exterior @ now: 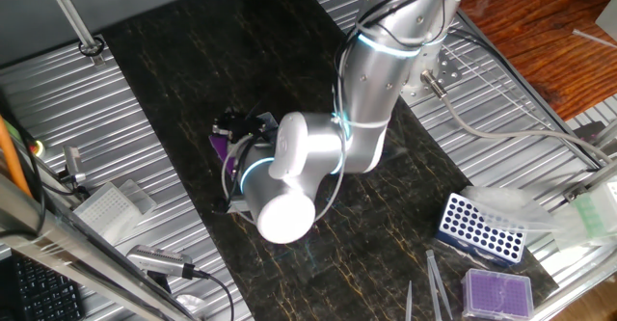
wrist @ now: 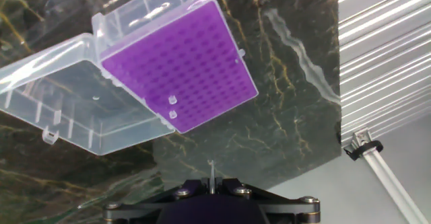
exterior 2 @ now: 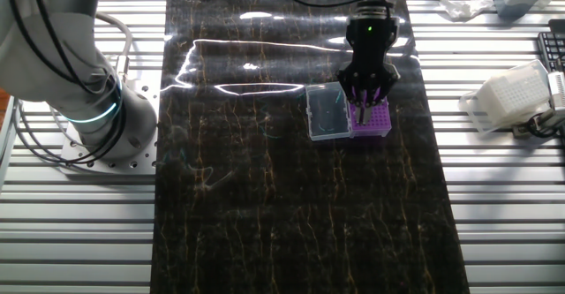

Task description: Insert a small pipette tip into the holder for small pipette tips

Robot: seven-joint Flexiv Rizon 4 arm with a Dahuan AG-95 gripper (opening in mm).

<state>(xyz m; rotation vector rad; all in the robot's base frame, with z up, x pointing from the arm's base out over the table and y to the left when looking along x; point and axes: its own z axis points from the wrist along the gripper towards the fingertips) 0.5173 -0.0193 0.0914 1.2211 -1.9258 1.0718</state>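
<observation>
The holder for small pipette tips is a deep-purple gridded box with a clear lid flap hinged open beside it. It also shows in the other fixed view under my hand, and just peeks out behind the arm in one fixed view. My gripper is shut on the small pipette tip, a thin clear sliver that sticks up between the fingers. The tip hangs above the dark mat, a little off the box's near edge. In the other fixed view the gripper hovers right over the box.
A blue rack with white holes, a paler purple box and grey pointed sticks lie at the right. A white tip box sits on the slatted table. The robot base stands at the left.
</observation>
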